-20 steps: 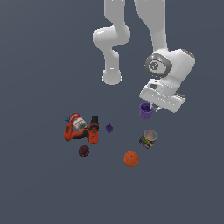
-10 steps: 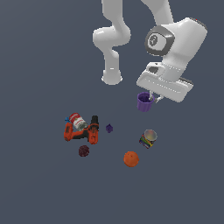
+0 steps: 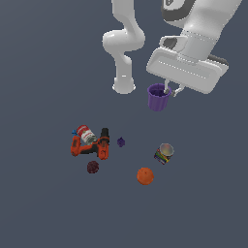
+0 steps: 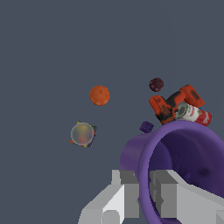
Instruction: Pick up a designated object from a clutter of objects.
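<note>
Holding the small tapered purple plastic cup [image 3: 158,97] clear of the floor, upper right of centre in ext. view. White two-finger gripper [image 4: 144,192] pinches the cup's thin rim: one finger inside, one outside, per wrist view. Cup hangs roughly upright, mouth up, nothing touching it but the fingers.

Rest of clutter lies on the grey floor [image 3: 43,203], well below: orange-black power drill [image 3: 92,145] with red-labelled can [image 3: 86,134] against it, left of centre; tiny dark purple lump [image 3: 121,142] just beside the drill; dark red ball [image 3: 92,167] lower left; orange ball [image 3: 145,176] lower centre; rainbow-striped can [image 3: 164,153] to its right, standing upright.

Step, as judged: pick made, lift phase. Next calls for a steady hold, no jerk. Rim pinch is thin, so the cup could pivot or slip.
</note>
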`<state>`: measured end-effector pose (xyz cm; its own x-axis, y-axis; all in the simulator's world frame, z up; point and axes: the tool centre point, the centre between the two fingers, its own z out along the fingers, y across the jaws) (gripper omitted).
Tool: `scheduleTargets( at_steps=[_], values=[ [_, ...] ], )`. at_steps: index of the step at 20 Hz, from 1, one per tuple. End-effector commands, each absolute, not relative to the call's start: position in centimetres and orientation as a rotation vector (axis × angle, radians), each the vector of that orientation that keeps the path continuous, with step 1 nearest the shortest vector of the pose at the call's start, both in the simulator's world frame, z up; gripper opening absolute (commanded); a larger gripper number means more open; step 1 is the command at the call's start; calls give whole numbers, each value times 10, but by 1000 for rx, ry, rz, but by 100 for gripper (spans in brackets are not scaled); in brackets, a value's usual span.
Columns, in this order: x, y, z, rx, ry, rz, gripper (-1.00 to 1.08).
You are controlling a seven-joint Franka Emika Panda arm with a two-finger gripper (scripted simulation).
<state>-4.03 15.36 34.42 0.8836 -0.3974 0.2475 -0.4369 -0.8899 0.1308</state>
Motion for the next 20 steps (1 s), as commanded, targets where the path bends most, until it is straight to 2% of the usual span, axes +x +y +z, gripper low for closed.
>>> scheduleTargets(
  at_steps=[1, 10, 20],
  values=[
    [-33, 144, 371, 2870, -641, 320, -100],
    [-14, 123, 435, 2866, -643, 325, -100],
    [-6, 116, 456, 2863, -643, 327, -100]
  ],
)
